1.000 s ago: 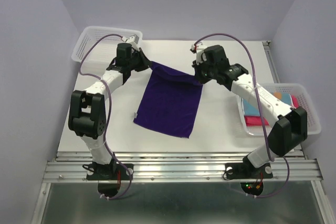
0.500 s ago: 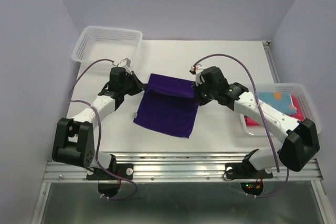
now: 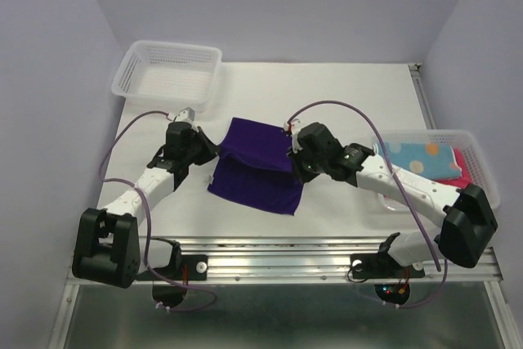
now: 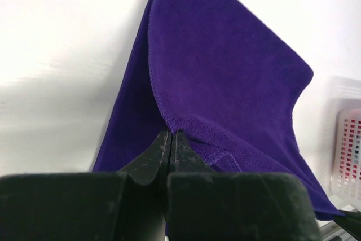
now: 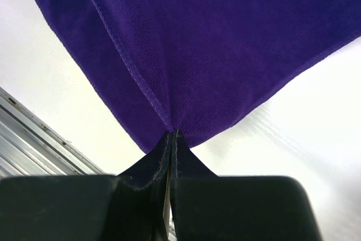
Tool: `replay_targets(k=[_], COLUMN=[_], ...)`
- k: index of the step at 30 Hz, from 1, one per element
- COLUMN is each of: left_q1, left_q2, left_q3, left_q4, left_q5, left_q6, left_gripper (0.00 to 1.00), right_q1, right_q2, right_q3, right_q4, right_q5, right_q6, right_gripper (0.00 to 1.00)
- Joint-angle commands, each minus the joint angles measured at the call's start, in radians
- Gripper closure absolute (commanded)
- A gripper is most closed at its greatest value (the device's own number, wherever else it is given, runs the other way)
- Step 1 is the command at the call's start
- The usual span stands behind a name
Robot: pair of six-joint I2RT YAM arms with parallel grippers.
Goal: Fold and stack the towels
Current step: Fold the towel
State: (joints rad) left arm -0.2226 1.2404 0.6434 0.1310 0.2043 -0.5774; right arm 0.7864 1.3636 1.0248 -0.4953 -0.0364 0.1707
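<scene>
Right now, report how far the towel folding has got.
Done: the patterned towel and pink towel are folded and stacked in the right basket. In hand: the purple towel is mid-fold, with the left gripper and right gripper each shut on a corner and its far edge raised over the near half. Left: finish this fold, then put the purple towel on the stack in the right basket.

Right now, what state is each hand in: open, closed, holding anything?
Left hand: closed, pinching a corner of the purple towel.
Right hand: closed, pinching another corner of the same towel.
</scene>
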Motion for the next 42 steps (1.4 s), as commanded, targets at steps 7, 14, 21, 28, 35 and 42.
replay_targets(k=[7,14,21,28,35,42], left_q1=[-0.001,-0.001,-0.001,-0.003,-0.006,-0.041], left_q2=[-0.105,-0.119,-0.115,-0.004,0.007,-0.123], left_q3=[-0.044,-0.083,-0.157,-0.177,-0.159,-0.128], left_q4=[-0.057,-0.109,-0.13,-0.116,-0.198,-0.275], left_q5=[-0.055,-0.097,-0.158,-0.157,-0.192,-0.195], left_q6=[-0.039,-0.081,-0.124,-0.124,-0.128,-0.168], left_gripper=[1.0,1.0,1.0,1.0,0.93,0.18], right_q1=[0.096,0.114,0.114,0.113,0.114,0.116], right_q2=[-0.031,0.002,0.067,0.152,0.178,0.046], right_q3=[-0.008,-0.029,-0.069,-0.103,-0.144,-0.126], right_q4=[-0.049,-0.054,-0.028,0.055,0.083,0.078], right_q5=[0.067,0.072,0.043,-0.045,-0.082,0.019], right_q6=[0.067,0.07,0.073,0.089,0.092,0.092], right_gripper=[0.99,0.99,0.96,0.95,0.38,0.0])
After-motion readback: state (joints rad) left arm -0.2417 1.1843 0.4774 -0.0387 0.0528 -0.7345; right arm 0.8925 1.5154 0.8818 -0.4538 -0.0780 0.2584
